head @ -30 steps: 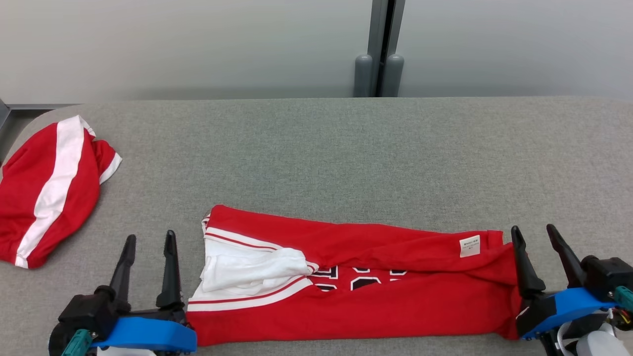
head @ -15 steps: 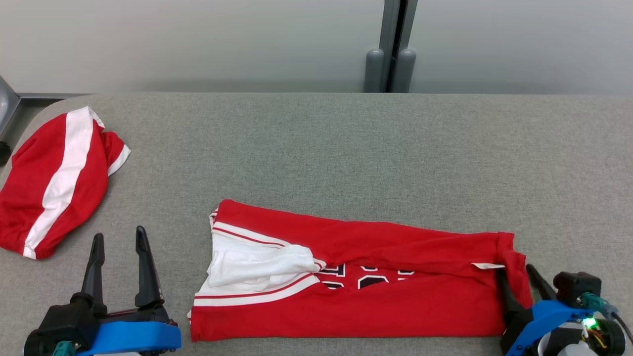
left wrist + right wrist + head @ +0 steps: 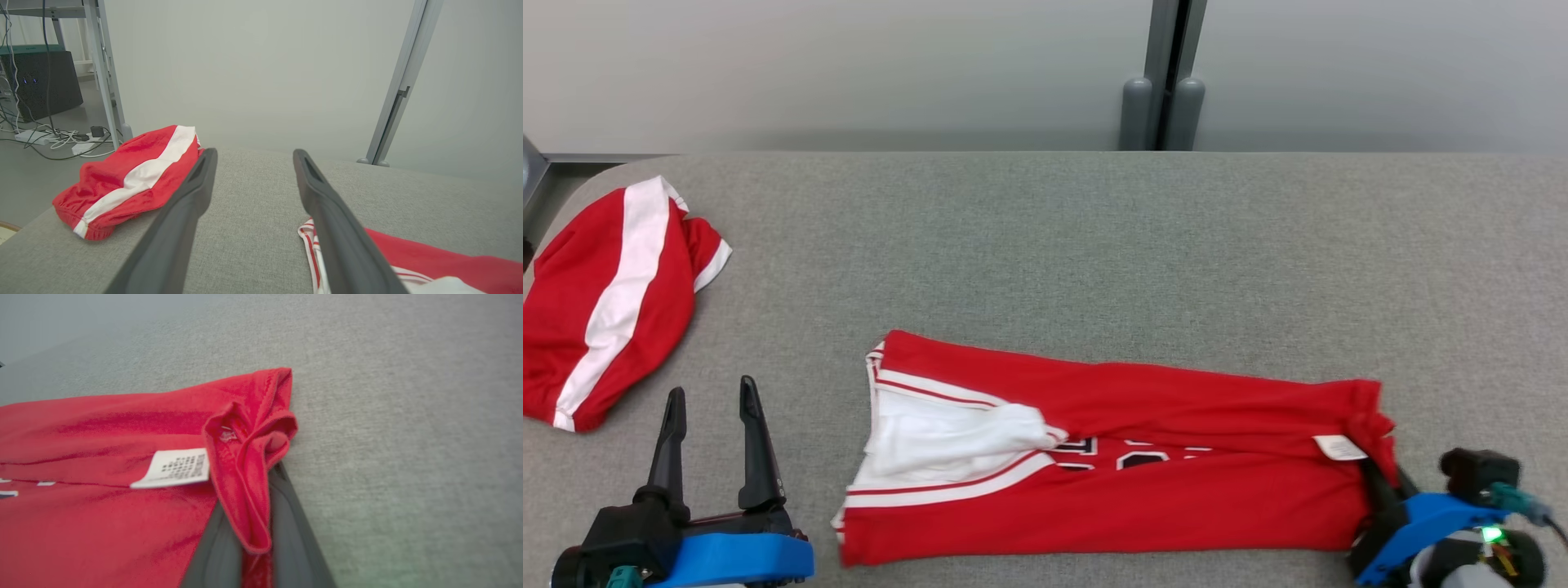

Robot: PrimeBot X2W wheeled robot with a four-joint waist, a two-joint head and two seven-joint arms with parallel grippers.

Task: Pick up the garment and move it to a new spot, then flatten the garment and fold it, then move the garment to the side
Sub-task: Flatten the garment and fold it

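Right gripper (image 3: 1388, 480), at five o'clock, is clamped on the garment (image 3: 1143, 490) hem; left gripper (image 3: 711, 388), at seven o'clock, stands spread, empty

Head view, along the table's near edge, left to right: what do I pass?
left gripper, open → red garment, white-trimmed end first → white label near its right end → right gripper, shut on that end's cloth

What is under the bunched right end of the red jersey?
The two dark fingers of the right gripper, shut on a fold of the jersey. Their tips are covered by cloth, and so is the grey table below.
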